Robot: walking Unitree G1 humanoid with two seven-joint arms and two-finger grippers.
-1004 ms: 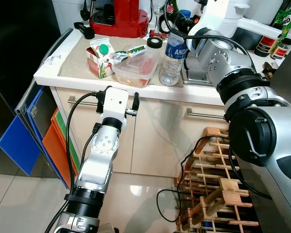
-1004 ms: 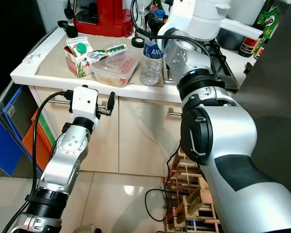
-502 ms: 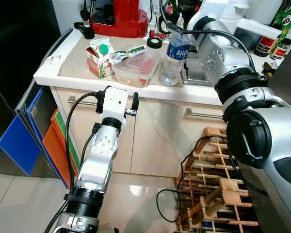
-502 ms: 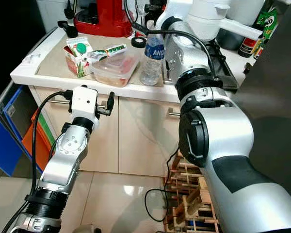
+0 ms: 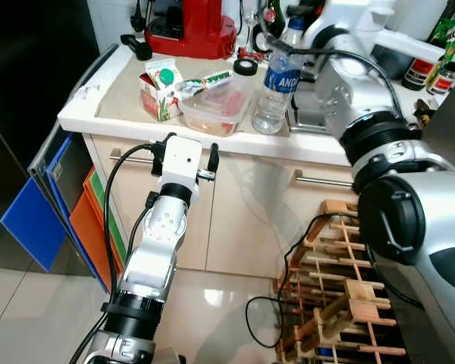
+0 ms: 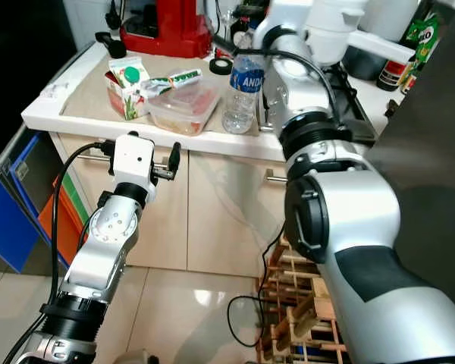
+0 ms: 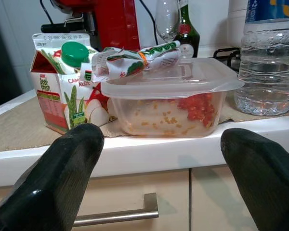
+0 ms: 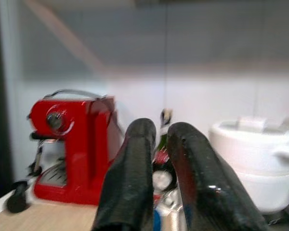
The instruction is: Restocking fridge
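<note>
Bright even indoor light; soft, blurry right wrist view.

carton left of container, bottle right

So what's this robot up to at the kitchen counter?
It looks set to gather food from the counter for the fridge. Its left gripper hangs just in front of the counter, a little above its top, jaws wide open and holding nothing, aimed at the clear food container that sits between a juice carton and a water bottle. Its right gripper is raised above the bottle's cap, jaws nearly together with nothing visibly in them. Nothing has been picked up yet.
</note>
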